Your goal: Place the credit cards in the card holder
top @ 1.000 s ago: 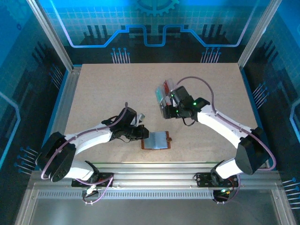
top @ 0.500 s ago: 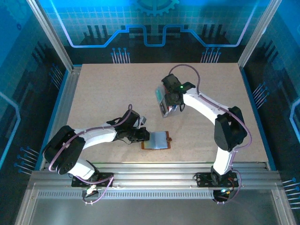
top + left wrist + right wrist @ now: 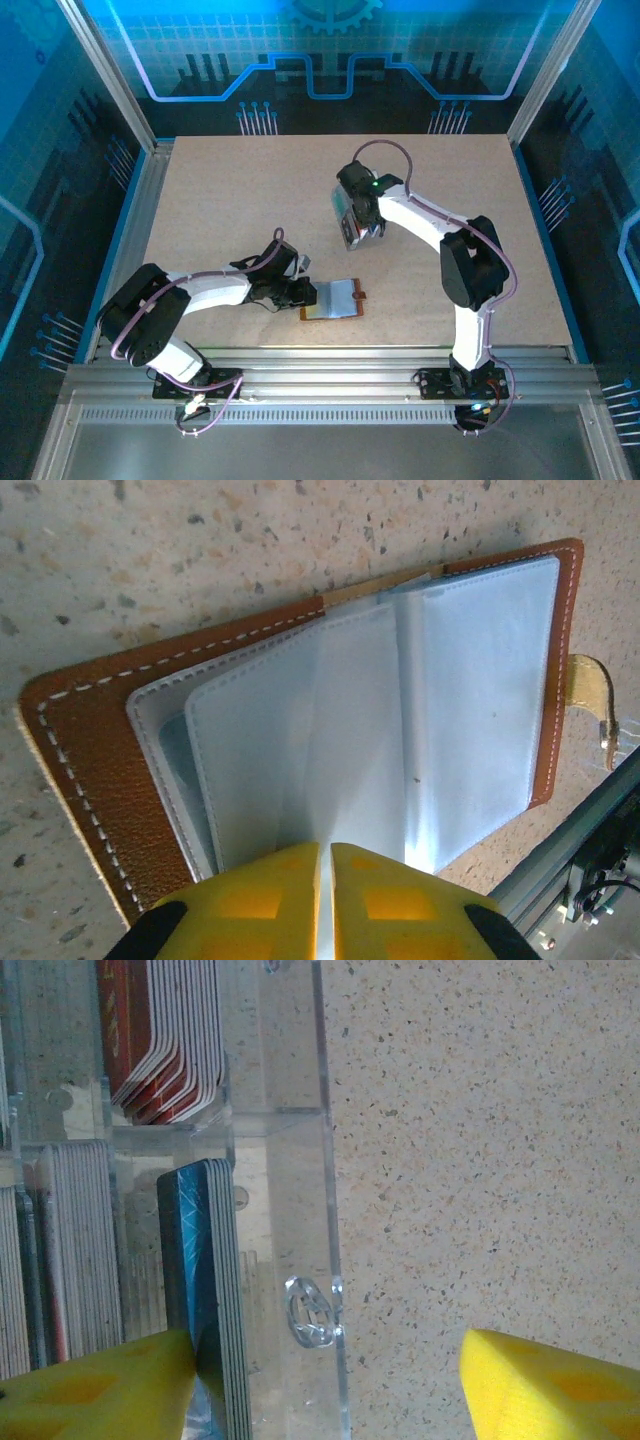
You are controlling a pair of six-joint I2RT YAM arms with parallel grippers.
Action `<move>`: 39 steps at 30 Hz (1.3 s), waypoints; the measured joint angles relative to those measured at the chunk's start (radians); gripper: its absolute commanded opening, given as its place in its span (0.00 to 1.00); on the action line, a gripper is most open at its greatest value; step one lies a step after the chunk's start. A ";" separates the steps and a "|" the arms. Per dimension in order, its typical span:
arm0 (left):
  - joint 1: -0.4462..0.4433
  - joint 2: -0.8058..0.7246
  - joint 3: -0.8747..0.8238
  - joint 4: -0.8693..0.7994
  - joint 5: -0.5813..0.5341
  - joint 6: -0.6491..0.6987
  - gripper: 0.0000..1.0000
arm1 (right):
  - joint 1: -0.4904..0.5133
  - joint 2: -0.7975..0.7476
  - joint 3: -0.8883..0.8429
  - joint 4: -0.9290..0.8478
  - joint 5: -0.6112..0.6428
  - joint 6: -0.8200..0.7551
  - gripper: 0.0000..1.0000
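Picking blue cards point(image 3: 205, 1290): right gripper point(image 3: 330, 1385) open, straddles stack plus tray point(image 3: 325, 1110) wall; shift off wall first; left gripper point(image 3: 325, 865) pinches holder point(image 3: 90, 740) leaf.

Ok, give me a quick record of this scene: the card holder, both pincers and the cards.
card holder: open on the table, pale sleeves up
left pincer: shut on one pale sleeve
right pincer: open, blue cards and a clear tray wall between its fingers
red cards: on edge in the next compartment
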 measured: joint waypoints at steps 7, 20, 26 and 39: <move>0.000 0.005 -0.008 0.016 0.000 0.000 0.12 | 0.003 0.000 0.000 0.000 0.025 -0.011 0.54; 0.000 0.006 -0.018 0.025 0.000 0.000 0.12 | 0.003 0.000 0.032 -0.018 0.050 -0.040 0.37; 0.000 0.006 -0.019 0.025 0.000 0.000 0.12 | 0.003 0.000 0.033 -0.019 0.050 -0.052 0.27; 0.000 0.008 -0.019 0.028 0.000 0.000 0.12 | 0.016 -0.014 0.065 -0.046 0.018 -0.084 0.12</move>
